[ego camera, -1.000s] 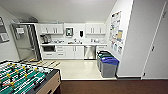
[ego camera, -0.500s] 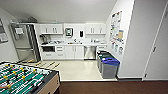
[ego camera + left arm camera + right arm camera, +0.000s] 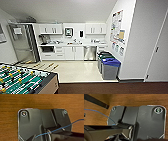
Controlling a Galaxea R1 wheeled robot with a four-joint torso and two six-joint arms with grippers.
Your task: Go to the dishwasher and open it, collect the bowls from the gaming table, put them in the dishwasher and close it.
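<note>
dishwasher (image 3: 89, 53) far ahead under counter | bins (image 3: 109, 65) right | foosball table (image 3: 22, 81) near left

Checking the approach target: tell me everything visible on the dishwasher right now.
The dishwasher shows in the head view as a brushed-steel panel set under the white countertop, in the run of white lower cabinets along the far kitchen wall. Its door looks shut, flush with the cabinet fronts. A horizontal bar handle near its top edge is only faintly visible. White cabinet doors flank it; the bins stand forward and to its right, apart from it.

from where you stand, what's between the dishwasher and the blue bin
In the head view, a narrow white cabinet and two dark bins lie between the dishwasher and the blue bin.
</note>
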